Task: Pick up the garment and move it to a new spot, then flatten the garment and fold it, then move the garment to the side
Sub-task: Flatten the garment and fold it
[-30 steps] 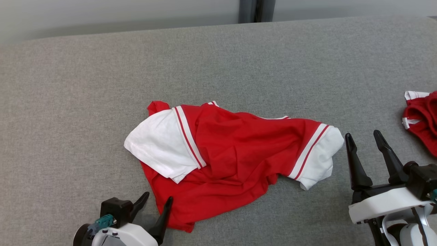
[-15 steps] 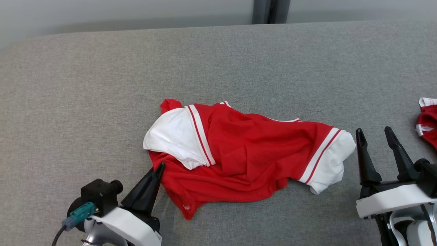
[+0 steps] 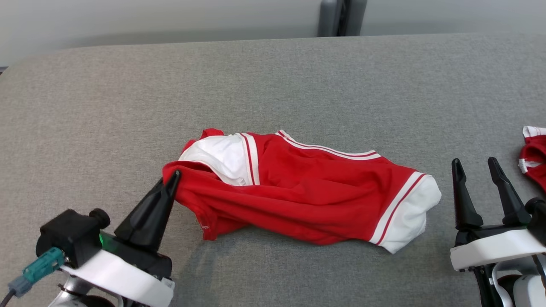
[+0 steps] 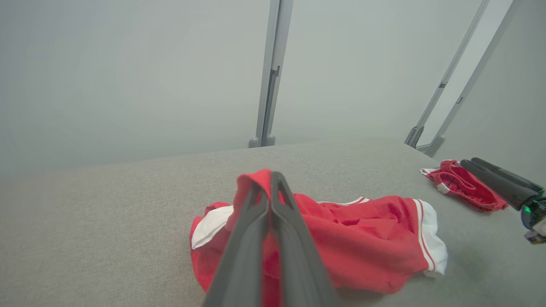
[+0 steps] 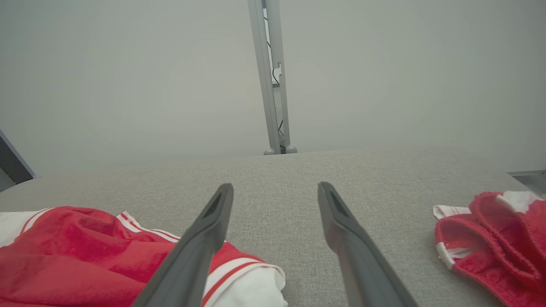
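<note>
Garment hem's risen, clamped in L jaws; R jaws apart; grey fabric tabletop, pale wall.

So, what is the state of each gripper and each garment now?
Red shirt: crumpled, not folded, one edge lifted.
Left gripper: shut on that lifted edge.
Right gripper: open, empty.
Second red garment: bunched, lying apart at the right.

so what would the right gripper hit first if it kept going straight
Looks free: the right gripper points over bare grey tabletop, between the red garment and the smaller red item. Depth beyond is unclear.
</note>
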Motion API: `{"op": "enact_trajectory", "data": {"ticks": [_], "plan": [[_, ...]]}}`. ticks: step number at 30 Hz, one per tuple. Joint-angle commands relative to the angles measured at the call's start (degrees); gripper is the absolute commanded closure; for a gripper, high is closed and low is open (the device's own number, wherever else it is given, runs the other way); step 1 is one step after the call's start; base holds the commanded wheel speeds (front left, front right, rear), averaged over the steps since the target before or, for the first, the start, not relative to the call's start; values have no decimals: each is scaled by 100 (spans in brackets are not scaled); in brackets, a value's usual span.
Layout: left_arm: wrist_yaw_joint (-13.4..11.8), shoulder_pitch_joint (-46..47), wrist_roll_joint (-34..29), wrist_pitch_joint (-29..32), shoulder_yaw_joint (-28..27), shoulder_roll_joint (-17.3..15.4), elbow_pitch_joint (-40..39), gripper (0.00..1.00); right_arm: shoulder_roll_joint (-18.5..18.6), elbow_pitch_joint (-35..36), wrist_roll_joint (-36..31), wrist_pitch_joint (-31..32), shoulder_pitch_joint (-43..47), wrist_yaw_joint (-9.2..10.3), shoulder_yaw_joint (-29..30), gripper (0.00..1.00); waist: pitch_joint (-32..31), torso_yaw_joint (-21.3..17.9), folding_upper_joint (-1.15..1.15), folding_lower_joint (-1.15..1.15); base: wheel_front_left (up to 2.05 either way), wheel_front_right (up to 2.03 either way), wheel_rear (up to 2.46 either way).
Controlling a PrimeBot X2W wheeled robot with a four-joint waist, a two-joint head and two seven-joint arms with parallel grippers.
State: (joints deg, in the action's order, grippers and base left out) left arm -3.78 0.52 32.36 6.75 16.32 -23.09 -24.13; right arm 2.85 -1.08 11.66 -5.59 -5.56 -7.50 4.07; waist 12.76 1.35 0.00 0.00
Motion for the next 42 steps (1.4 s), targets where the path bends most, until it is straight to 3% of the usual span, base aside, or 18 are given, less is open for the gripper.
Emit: {"op": "enact_trajectory", "data": {"ticks": [1, 10, 24, 25, 26, 27, 28, 34, 42], "plan": [[5, 224, -33, 67, -55, -78, 104, 100, 19, 16, 42, -36, -46, 2, -10, 0, 38, -80, 0, 0, 0, 0, 0], [210, 1192, 154, 34, -118, 71, 1707, 100, 22, -81, 81, -56, -164, 2, -83, 0, 187, -485, 0, 0, 0, 0, 0], [750, 2592, 174, -867, -147, 314, 4671, 100, 18, -173, 147, -153, -325, 2, -62, 0, 592, -770, 0, 0, 0, 0, 0], [780, 2630, 150, -926, -114, 326, 4809, 96, 19, -184, 148, -162, -334, 2, -60, 0, 603, -767, 0, 0, 0, 0, 0], [811, 2650, 136, -985, -82, 349, 4930, 71, 20, -193, 145, -170, -341, 2, -55, 0, 608, -761, 0, 0, 0, 0, 0], [830, 2677, 132, -1045, -54, 370, 5026, 24, 19, -203, 148, -171, -350, 2, -49, 0, 610, -752, 0, 0, 0, 0, 0], [847, 2699, 93, -1126, -20, 378, 5096, 0, 19, -216, 152, -171, -356, 2, -45, 0, 612, -742, 0, 0, 0, 0, 0], [725, 2486, -51, -1522, 20, 381, 5241, 0, 19, -262, 113, -176, -355, 2, -18, 0, 541, -628, 0, 0, 0, 0, 0], [-45, 1862, -192, -2081, -407, 432, 4532, 0, 19, -214, 7, -131, -273, 2, 60, 0, 329, -423, 0, 0, 0, 0, 0]]}}
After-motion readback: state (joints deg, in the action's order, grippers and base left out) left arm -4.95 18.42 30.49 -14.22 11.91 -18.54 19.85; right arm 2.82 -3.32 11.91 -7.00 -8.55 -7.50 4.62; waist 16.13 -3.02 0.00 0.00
